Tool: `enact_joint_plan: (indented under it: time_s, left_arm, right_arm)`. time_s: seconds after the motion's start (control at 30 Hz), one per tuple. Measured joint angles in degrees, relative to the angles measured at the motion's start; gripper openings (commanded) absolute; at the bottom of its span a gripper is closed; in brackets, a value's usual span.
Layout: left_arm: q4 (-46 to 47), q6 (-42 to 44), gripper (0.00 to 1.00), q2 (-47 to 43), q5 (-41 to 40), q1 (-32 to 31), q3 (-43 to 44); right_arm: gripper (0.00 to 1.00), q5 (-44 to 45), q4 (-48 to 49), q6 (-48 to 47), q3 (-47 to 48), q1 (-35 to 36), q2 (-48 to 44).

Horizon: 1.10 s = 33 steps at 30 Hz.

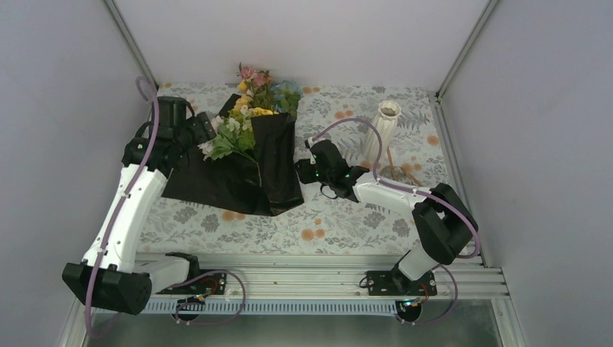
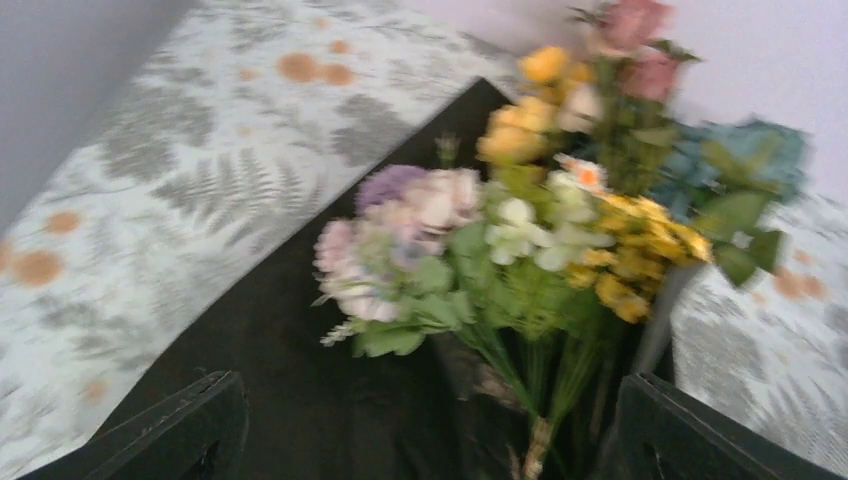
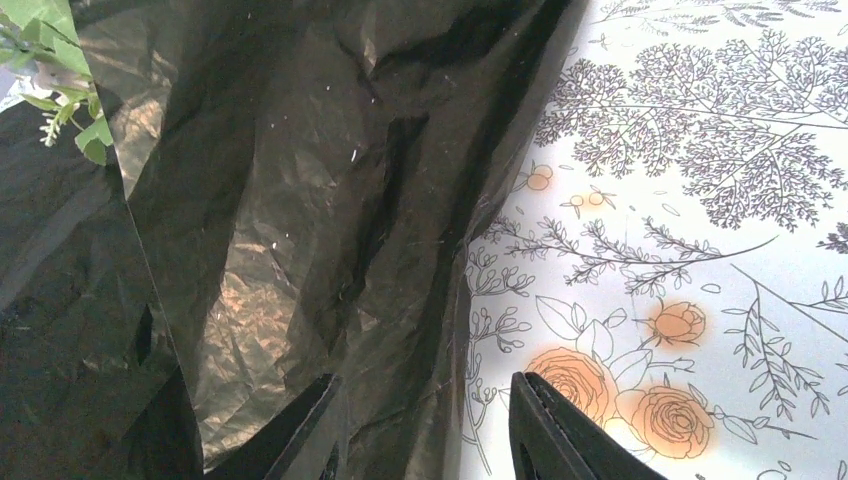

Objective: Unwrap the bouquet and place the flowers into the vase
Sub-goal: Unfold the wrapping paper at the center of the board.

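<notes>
Bouquet: one, lying on one black sheet at the table's far left; one vase stands upright far right. Left gripper, arm stretched forward, hovers wide open and empty before the blooms. Right gripper, elbow bent, sits low and half-open astride the sheet's edge, clamping nothing.

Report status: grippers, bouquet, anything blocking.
Left gripper open, facing the flowers. Right gripper open at the wrap edge. Bouquet lying on half-open wrap. Vase upright, flowerless, unblocked.

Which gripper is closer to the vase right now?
Right. The right gripper is at the black sheet's edge on the side toward the vase; the left gripper is on the far side of the bouquet.
</notes>
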Motion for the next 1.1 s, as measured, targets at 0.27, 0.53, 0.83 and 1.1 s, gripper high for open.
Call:
enact_joint_plan:
  time_s: [0.27, 0.53, 0.83, 1.1]
  left_arm:
    - [15.02, 6.43, 0.96, -6.08, 21.35, 0.00, -15.28]
    - [27.47, 4.02, 0.97, -1.79, 34.56, 0.00, -29.57]
    - [33.22, 1.20, 1.00, 6.14, 34.51, 0.00, -35.71]
    - [34.62, -0.44, 1.00, 11.91, 27.36, 0.00, -38.84]
  right_arm:
    - [0.43, -1.49, -0.72, -0.81, -0.74, 0.70, -0.22]
    - [0.43, -3.32, -0.55, -0.87, -3.04, 0.90, -1.22]
    - [0.44, -6.08, 0.68, -0.92, -3.63, 1.07, 2.12]
    - [0.41, -4.55, 0.72, -0.92, -5.81, 1.11, 3.93]
